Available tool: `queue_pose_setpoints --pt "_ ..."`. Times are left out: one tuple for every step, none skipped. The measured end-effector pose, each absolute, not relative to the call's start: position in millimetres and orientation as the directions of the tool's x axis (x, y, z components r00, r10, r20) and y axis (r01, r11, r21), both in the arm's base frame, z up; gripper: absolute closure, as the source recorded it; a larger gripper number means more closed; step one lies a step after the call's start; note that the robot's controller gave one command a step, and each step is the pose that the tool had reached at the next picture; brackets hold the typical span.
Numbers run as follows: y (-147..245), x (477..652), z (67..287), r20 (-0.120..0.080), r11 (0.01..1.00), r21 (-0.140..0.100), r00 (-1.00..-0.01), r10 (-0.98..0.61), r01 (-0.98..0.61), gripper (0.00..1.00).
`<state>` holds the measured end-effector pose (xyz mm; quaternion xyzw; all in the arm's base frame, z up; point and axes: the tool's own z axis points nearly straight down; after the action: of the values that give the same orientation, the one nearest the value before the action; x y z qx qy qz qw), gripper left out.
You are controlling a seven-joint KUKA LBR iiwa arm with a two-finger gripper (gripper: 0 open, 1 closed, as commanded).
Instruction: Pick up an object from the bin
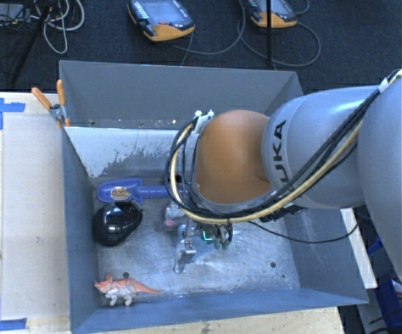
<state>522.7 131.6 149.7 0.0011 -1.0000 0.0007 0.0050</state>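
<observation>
Lower left of the frame, an orange toy dinosaur (124,289) lies on its side on the floor of the bin (256,270), close to the near wall. Up from it, left of centre, a glossy black lump (116,225) sits against the left wall. A blue tool (128,190) touches its top, with the handle pointing right toward the middle. Centre of the frame, the gripper (186,255) hangs low over bare bin floor, pointing down. It is right of the black lump and apart from it, below the blue tool's handle end, and up and right of the dinosaur. Released or clenched: cannot tell, since the wrist hides most of it, and nothing shows as held. A small pale bit just above the gripper is too unclear to name. Over it sits the orange cover (232,155) with looped cables (180,179). Right of that, the grey arm (326,152) runs off the right side of the frame.
</observation>
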Motion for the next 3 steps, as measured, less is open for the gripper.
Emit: queue_pose_setpoints --pt "131 524.7 154 0.003 1.000 0.000 -1.000 0.001 0.001 0.00" --pt "95 572.8 76 -0.021 0.999 0.004 -0.999 -0.034 -0.034 1.00" --pt "95 572.8 76 -0.021 0.999 0.004 -0.999 -0.033 -0.033 1.00"
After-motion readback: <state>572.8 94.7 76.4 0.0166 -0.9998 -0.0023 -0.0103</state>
